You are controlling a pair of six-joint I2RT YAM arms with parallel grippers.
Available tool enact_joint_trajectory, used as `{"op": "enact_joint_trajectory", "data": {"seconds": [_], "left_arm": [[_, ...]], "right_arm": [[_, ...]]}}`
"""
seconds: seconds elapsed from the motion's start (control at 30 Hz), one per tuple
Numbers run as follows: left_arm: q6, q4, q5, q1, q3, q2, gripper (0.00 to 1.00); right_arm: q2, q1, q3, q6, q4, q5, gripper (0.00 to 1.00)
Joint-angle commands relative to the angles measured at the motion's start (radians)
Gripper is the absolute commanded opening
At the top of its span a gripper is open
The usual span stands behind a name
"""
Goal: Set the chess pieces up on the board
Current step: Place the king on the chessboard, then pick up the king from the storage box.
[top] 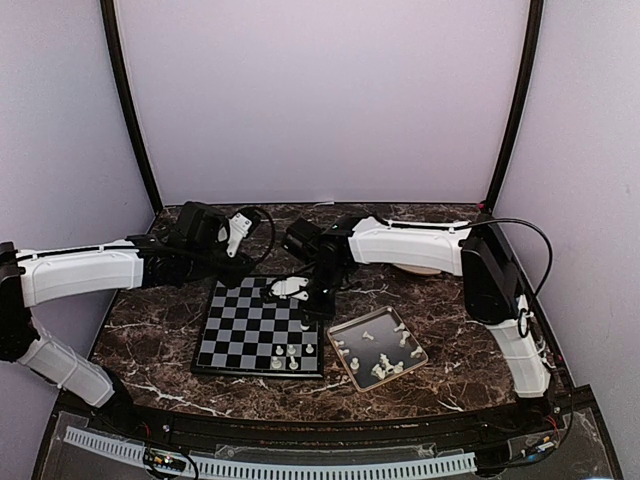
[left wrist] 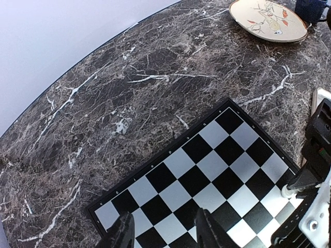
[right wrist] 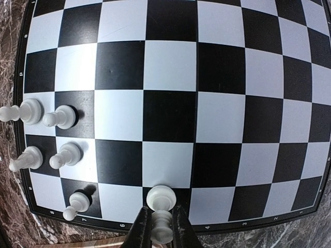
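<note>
– Pinching a white piece by its head, that's the right gripper, pressed in on both sides of it!
– Where on the board is that?
– Right edge row, base down at a dark square. Whether it actually touches the surface, I cannot tell from the wrist view.
– Any company nearby?
– Five more chess pieces stand on the board, bunched toward its near right corner: two pairs side by side, plus a single in the edge row.
– And the left gripper?
– Spread! Its fingers are apart with nothing between them, hovering above the board's far left part. Checkered squares show through the gap.
– Where does the board itself lie?
– Flat on the left half of the marble worktop, closer to the near edge than the far one.
– The spare men?
– Lying in a square metal tray, a scatter of cream figures. The tray sits at an angle just beside the board's near right corner.
– Anything else out there?
– A round painted plate toward the far right of the worktop, well apart from the board. In the top view it is partly under the right arm.
</note>
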Motion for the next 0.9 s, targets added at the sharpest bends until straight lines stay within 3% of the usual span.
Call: {"op": "enact_joint_trajectory", "data": {"seconds": [0.0,0.2,0.4,0.5,0.7,0.87], "left_arm": [[0.001,0.015,-0.023,0.002,-0.009,-0.03,0.43],[0.001,0.01,0.046,0.002,-0.006,0.002,0.45],[0.0,0.0,0.414,-0.006,0.023,0.063,0.45],[0.003,-0.012,0.515,-0.04,0.051,0.111,0.45],[0.021,-0.1,0.545,-0.108,0.142,0.241,0.45],[0.037,-0.17,0.497,-0.139,0.216,0.337,0.44]], "right_arm": [[0.005,-0.001,0.036,0.012,-0.022,0.011,0.19],[-0.146,-0.025,-0.036,-0.004,-0.017,0.009,0.31],[-0.355,-0.141,-0.29,-0.001,0.065,-0.076,0.31],[-0.469,-0.222,-0.472,0.009,0.152,-0.112,0.3],[-0.661,-0.306,-0.769,0.042,0.308,-0.129,0.29],[-0.742,-0.327,-0.876,0.042,0.386,-0.099,0.29]]}}
